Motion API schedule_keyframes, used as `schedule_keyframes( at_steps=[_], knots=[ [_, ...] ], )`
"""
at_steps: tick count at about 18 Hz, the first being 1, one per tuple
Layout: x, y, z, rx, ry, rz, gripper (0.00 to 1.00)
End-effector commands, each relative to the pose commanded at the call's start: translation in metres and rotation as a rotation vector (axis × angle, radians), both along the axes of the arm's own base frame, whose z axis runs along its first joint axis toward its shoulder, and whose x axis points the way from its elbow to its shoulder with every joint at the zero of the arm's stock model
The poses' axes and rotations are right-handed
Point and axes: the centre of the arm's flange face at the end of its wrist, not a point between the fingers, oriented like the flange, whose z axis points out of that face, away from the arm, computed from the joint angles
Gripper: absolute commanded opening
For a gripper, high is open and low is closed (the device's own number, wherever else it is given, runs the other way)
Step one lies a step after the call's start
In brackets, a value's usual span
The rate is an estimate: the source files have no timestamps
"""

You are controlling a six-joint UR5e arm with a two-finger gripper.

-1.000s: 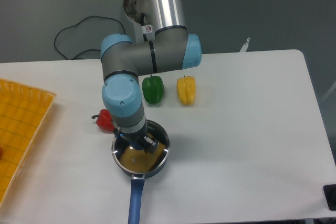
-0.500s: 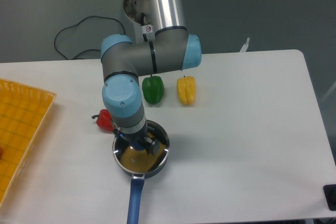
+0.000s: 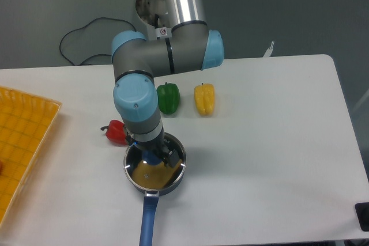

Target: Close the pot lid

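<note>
Peppers (image 3: 168, 97) just behind pot (image 3: 154, 170).

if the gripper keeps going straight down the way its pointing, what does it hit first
Most likely the pot lid, already lying on the pot right beneath the gripper. Its fingertips are hidden, so contact may already exist.

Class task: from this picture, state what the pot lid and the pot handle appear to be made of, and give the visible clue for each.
Pot lid: probably clear glass with a thin metal rim; it mirrors its surroundings and the edge glints. Pot handle: likely plastic or coated metal; it is evenly blue and matte. The look leaves this open.
</note>
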Motion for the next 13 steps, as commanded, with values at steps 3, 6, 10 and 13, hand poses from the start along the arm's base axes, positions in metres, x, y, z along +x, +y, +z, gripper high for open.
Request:
schedule_keyframes(
  at_steps=[3,6,10,13],
  knots=[
    [-0.009,-0.016,0.019,-0.002,-0.003,-0.009,1.0],
    [-0.018,-0.029,0.03,-0.01,-0.007,-0.063,1.0],
    [-0.027,-0.049,0.042,-0.045,-0.014,-0.153,1.0],
    [-0.03,-0.069,0.051,-0.1,-0.02,-0.242,1.0]
  ],
)
